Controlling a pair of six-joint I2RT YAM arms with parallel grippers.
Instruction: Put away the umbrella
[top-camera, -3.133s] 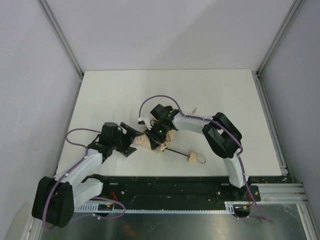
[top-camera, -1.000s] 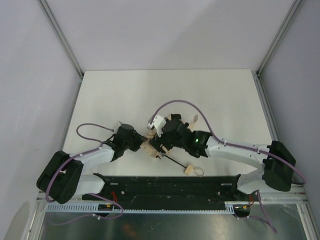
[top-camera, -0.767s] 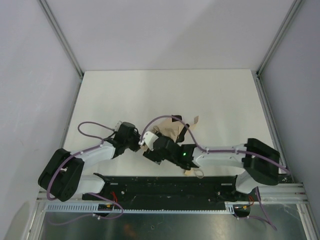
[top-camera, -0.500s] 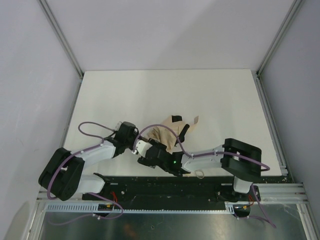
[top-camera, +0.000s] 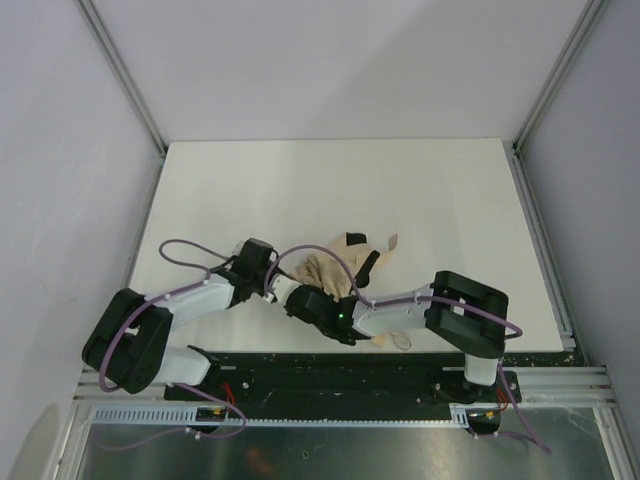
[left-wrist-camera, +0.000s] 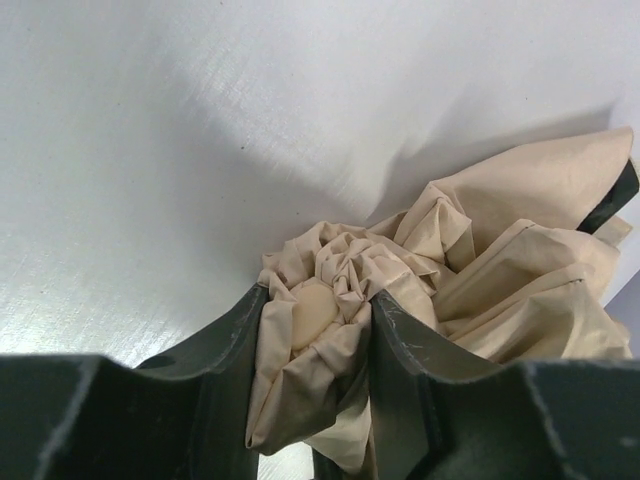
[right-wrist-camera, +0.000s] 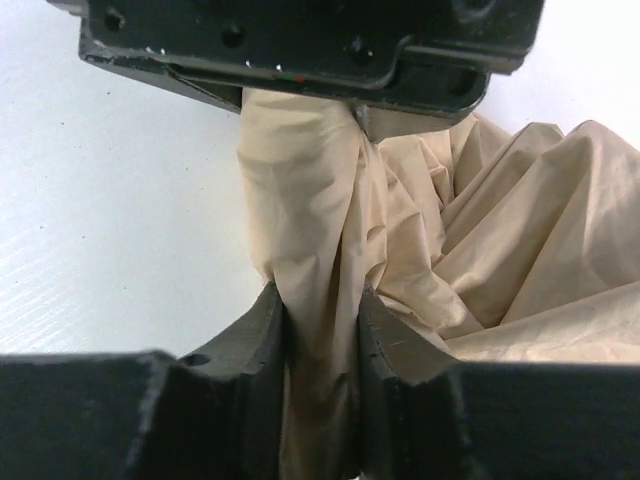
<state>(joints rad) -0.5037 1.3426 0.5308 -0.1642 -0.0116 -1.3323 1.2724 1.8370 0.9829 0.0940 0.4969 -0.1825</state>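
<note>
The umbrella (top-camera: 335, 265) lies as a crumpled beige heap near the table's front middle. Its tan handle (top-camera: 383, 340) with a loop strap pokes out under my right arm, and the shaft is hidden. My left gripper (top-camera: 272, 287) is shut on the umbrella's (left-wrist-camera: 500, 250) bunched tip, a rounded tan cap wrapped in fabric, held between its jaws (left-wrist-camera: 315, 300). My right gripper (top-camera: 300, 300) sits right beside it, shut (right-wrist-camera: 320, 300) on a narrow fold of the beige fabric (right-wrist-camera: 520, 220). The left gripper's black body (right-wrist-camera: 300, 40) shows just beyond that fold.
The white table (top-camera: 450, 200) stretches behind and to both sides of the umbrella. Grey walls with metal posts close in three sides. A black rail (top-camera: 330, 372) runs along the near edge. Purple cables loop over both arms.
My right arm has turned its gripper in place, shut on a fold beside the left gripper. The left gripper has closed on the umbrella.
</note>
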